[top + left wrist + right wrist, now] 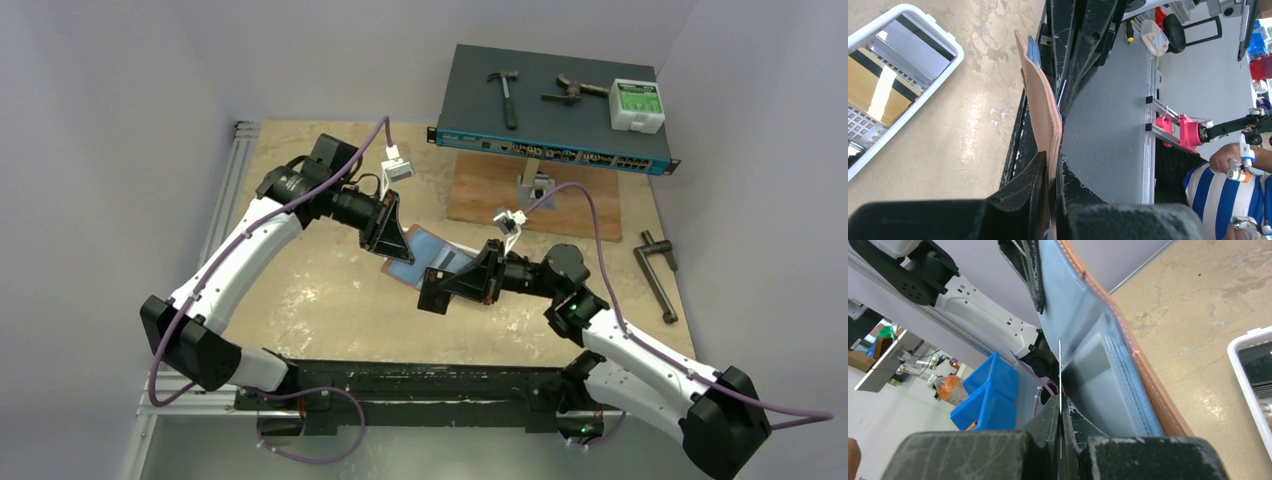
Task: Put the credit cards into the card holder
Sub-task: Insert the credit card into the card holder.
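My left jaws nearly shut on holder (1042,110) edge, hold it above desk (973,125), pocket toward right arm. My right jaws shut on card (1060,385), edge-on, so it slides into slot. Other cards (873,92) in tray (948,36).

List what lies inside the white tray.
The white tray holds a pale grey card and an orange-yellow card, both stripe side up, on its slotted floor. Anything beneath them is covered, and the tray's lower end runs out of frame.
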You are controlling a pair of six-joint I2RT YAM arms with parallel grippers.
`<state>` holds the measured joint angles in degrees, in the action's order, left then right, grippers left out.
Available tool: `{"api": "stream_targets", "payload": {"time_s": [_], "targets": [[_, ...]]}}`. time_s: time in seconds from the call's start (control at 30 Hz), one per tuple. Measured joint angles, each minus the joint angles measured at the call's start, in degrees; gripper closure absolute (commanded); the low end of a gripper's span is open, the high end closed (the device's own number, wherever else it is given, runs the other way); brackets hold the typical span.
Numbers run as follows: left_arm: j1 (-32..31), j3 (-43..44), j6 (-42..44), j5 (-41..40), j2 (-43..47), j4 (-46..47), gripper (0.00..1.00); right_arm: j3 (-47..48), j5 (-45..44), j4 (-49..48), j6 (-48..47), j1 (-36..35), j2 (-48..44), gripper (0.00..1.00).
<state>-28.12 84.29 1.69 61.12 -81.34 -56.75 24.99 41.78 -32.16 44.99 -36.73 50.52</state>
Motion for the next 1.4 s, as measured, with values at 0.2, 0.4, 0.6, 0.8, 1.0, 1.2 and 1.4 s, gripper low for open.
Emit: {"api": "stream_targets", "payload": {"time_s": [0.2,0.4,0.6,0.8,1.0,1.2,1.4], "targets": [[0.02,-0.31,0.83,0.46,0.79,-0.11,1.00,0.07,0.02,0.66,-0.15,0.00,0.90,1.00],[0.09,-0.63,1.01,0.79,0.85,-0.26,1.00,1.14,0.33,1.86,-0.94,0.00,0.92,1.00],[0.11,-0.79,1.20,1.88,0.90,-1.01,1.00,3.30,1.49,1.99,-1.75,0.00,1.49,1.00],[0.13,-0.92,2.19,3.39,0.90,-1.36,1.00,5.92,1.49,3.08,-3.02,0.00,2.47,1.00],[0.31,-1.62,2.47,3.85,1.01,-1.68,1.00,5.97,1.46,3.02,-3.17,0.00,3.13,1.00],[0.35,-1.68,2.47,3.87,1.01,-1.68,1.00,5.18,1.49,3.04,-3.04,0.00,2.47,1.00],[0.35,-1.70,2.45,3.91,1.01,-1.64,1.00,2.71,1.53,3.50,-2.99,0.00,0.44,1.00]]}}
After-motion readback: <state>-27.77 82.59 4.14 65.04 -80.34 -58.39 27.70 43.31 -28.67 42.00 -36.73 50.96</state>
